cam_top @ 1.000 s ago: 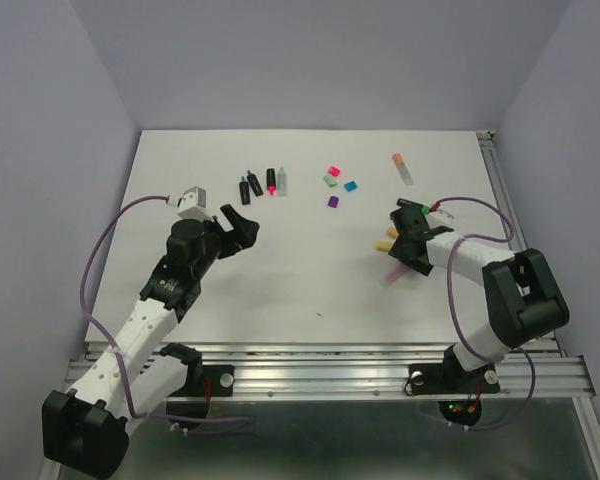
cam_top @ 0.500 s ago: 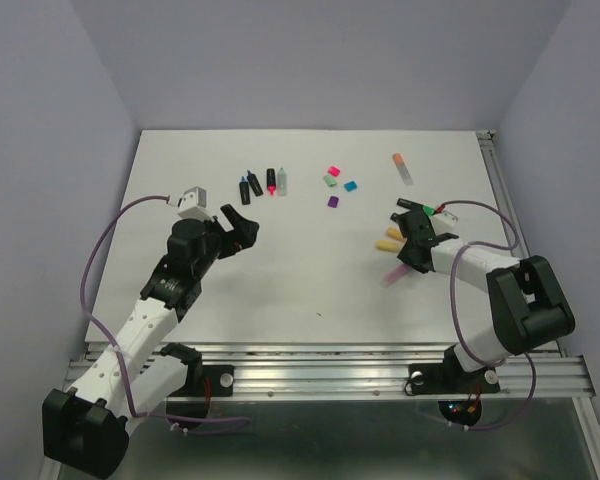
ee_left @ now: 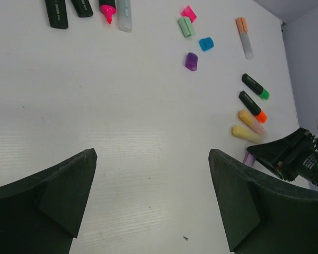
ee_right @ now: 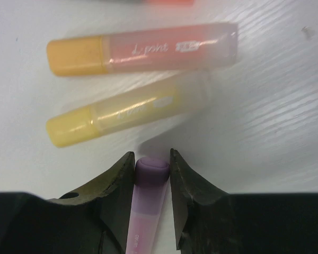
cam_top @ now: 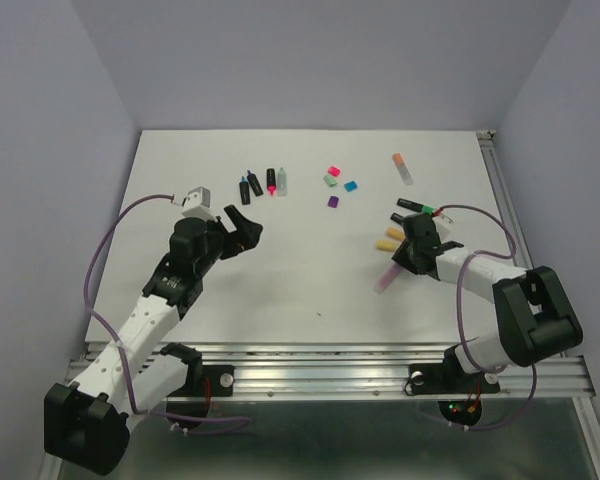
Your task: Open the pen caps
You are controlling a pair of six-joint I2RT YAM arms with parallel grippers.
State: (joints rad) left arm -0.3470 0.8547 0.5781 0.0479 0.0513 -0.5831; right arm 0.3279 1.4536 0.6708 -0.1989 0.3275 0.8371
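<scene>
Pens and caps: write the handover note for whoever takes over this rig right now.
Left gripper: open, empty, hovering over the left half of the table.
Right gripper: shut on the lilac pen at its cap end.
Done: four caps lie loose mid-table: pink cap, green cap, blue cap, purple cap. Four pens lie far left, apparently uncapped.
Left: the lilac pen, yellow pen, peach pen, green-ended black pen, orange-ended black pen and orange-capped clear pen all look capped.
</scene>
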